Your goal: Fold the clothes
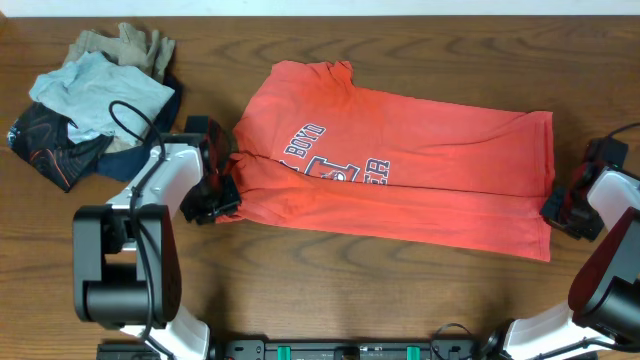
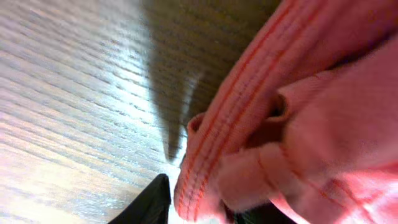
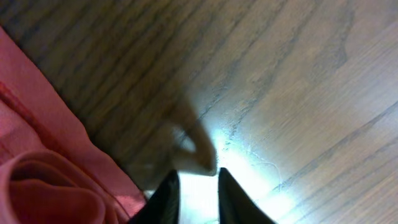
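Observation:
The coral-red T-shirt (image 1: 400,165) lies across the middle of the table, partly folded, with white block lettering (image 1: 335,160) facing up. My left gripper (image 1: 222,195) is at the shirt's left edge. In the left wrist view a bunched, stitched hem (image 2: 211,143) sits between the fingers of the left gripper (image 2: 205,205). A thin gap shows beside the left finger (image 2: 152,202), so the jaws stand open. My right gripper (image 1: 557,208) is at the shirt's right edge. In the right wrist view the right gripper (image 3: 198,175) is narrowly open over bare wood, and the shirt fabric (image 3: 43,180) lies just to its left.
A heap of light-blue, tan and dark garments (image 1: 90,100) lies at the back left, with a black cable (image 1: 130,120) looping over it. Both arm bases (image 1: 125,270) stand at the front edge of the wooden table (image 1: 420,300).

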Motion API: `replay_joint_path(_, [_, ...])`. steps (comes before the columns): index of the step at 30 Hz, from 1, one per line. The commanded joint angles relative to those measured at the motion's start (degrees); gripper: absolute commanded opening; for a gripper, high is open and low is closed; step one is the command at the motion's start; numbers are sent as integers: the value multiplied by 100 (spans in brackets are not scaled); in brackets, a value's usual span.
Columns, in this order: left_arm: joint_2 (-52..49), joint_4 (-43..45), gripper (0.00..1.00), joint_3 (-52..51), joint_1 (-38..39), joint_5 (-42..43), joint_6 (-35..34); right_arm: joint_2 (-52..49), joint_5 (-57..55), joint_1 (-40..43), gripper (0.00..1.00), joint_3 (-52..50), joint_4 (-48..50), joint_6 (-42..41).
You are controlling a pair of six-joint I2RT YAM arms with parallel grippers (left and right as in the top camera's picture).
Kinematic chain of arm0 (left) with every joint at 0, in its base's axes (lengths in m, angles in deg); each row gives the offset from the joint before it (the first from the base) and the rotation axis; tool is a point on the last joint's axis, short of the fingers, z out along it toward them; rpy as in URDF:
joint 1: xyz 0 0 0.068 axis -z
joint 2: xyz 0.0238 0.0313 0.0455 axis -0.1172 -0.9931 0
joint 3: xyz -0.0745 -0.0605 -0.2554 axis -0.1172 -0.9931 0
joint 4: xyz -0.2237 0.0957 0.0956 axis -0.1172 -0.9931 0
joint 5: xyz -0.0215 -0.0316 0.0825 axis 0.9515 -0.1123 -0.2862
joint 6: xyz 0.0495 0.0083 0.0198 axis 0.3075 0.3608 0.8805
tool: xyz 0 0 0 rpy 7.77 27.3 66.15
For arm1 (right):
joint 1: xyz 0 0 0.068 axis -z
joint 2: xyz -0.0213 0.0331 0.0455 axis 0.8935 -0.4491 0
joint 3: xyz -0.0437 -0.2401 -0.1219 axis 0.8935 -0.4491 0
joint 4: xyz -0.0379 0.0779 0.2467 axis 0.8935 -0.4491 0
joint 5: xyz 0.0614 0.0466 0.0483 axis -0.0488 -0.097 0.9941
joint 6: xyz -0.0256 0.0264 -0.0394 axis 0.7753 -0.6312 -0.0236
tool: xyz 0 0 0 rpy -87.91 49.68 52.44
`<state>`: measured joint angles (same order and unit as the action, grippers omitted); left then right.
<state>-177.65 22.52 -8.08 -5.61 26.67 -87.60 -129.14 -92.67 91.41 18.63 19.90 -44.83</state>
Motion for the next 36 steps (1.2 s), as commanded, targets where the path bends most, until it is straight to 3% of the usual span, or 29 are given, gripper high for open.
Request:
replay_joint_path(1, [544,-20,38,310,-9,-229,90,-61,46,46,25,-37,-81,46])
replay_joint_path(6, [1346,238,51,345,-2,-251,96,-59,107,46,27,304,-522,42])
replay_joint_path(12, [1674,481,51,343,306,-63,828,-59,973,46,27,1008,-1185,146])
replay_joint_path(21, [1196,487,51,343,1156,4,1130,-63,2194,33,24,1054,-1296,264])
replay_joint_path(36, [350,492,52,343,2020,68,1150,-63,1906,35,29,697,-1115,361])
